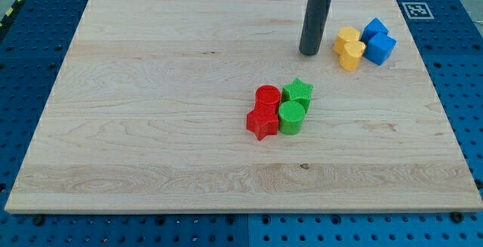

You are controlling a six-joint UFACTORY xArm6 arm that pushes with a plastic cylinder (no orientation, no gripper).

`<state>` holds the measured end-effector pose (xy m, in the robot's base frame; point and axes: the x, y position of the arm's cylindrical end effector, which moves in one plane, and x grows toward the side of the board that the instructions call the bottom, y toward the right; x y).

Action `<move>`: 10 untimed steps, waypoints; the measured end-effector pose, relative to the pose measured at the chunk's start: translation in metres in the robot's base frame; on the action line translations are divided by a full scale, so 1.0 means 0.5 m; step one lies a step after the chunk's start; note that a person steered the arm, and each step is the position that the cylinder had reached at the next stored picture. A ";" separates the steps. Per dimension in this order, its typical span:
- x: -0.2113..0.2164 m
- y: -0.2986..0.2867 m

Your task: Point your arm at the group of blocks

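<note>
My tip [309,52] rests on the wooden board [151,111] near the view's top right. It stands just left of a cluster of two yellow blocks [349,47] and two blue blocks [377,41], with a small gap to the nearest yellow one. Another cluster sits near the board's middle, below and left of the tip: a red cylinder [267,97], a red star [262,122], a green star [298,91] and a green cylinder [291,116], all touching.
A blue pegboard [30,43] surrounds the board. A black and white marker tag [416,10] lies off the board's top right corner.
</note>
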<state>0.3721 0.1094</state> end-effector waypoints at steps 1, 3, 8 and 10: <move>0.061 0.000; 0.061 0.000; 0.077 0.011; 0.077 0.037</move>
<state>0.4106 0.1278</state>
